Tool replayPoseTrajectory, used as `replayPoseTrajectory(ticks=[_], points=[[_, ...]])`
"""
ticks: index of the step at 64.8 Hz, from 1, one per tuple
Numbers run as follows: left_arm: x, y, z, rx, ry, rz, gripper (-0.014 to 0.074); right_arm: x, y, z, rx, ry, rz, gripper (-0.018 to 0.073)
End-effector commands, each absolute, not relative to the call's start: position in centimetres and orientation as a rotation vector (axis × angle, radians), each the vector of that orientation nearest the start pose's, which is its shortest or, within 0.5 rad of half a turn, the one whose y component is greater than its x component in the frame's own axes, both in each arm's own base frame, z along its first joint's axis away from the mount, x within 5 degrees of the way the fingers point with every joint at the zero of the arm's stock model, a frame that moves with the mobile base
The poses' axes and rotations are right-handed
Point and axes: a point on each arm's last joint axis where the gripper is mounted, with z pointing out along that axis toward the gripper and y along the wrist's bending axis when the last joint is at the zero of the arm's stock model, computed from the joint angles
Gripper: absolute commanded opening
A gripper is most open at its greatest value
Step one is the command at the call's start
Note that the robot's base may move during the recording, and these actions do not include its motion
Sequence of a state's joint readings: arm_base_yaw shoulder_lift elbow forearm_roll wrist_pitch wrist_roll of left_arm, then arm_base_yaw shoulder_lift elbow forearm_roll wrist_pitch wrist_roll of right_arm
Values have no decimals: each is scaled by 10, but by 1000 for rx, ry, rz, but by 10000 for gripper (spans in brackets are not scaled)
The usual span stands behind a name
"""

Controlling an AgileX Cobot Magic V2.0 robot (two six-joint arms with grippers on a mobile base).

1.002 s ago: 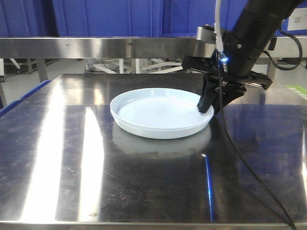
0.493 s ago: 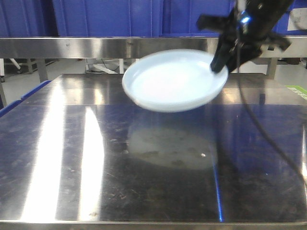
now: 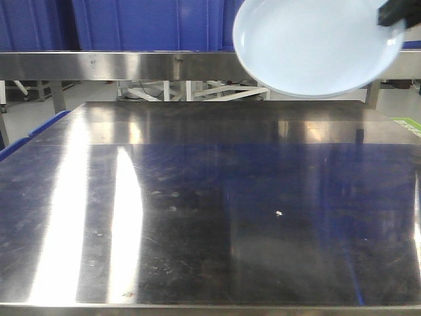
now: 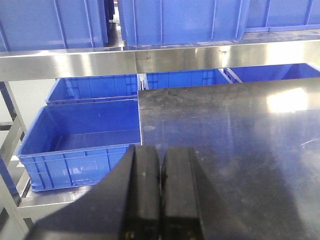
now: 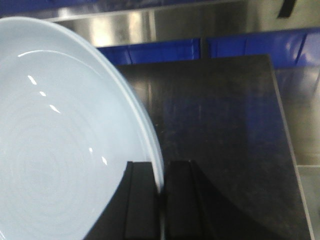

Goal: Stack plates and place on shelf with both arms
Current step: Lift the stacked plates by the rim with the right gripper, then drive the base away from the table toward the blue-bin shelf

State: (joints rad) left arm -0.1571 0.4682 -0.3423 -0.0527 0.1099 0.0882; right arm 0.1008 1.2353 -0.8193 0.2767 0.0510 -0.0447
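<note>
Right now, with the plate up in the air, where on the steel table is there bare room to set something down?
The whole steel table shows bare from its near edge to the shelf rail, apart from a small white speck. The only crowding is overhead at far right, where the right gripper holds the plate by its rim.

Pinched at the rim between the fingers of the right gripper (image 5: 161, 172): plate (image 3: 316, 43); single or a stacked pair, cannot tell. Large, round, shallow, glossy white with a faint blue tint, flat bottom, low upturned rim. Held aloft, tilted steeply, hollow side toward the front camera. Spread wide to the gripper's left in the wrist view, edge curving up and away from the fingertips.
</note>
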Motion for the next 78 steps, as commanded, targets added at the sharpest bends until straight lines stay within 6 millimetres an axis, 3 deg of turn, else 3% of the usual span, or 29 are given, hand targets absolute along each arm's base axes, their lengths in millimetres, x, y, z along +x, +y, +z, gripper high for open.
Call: replayPoseTrajectory(ticks=[1,23,44,54,78], points=[[106,-17,301,149,1606,-98,82,245,20,331,144,1714,208,48],[106,-17,301,149,1606,-98,82,169,13,304,139,1664,214,48],[106,-17,301,149,1606,-98,82,111,7,297,131,1504,233,48],[106,-17,301,149,1606,-98,82,99,6,302,126,1448,241,48],[106,-17,301,149,1606,-98,82,99,6,302,126,1447,242,48]])
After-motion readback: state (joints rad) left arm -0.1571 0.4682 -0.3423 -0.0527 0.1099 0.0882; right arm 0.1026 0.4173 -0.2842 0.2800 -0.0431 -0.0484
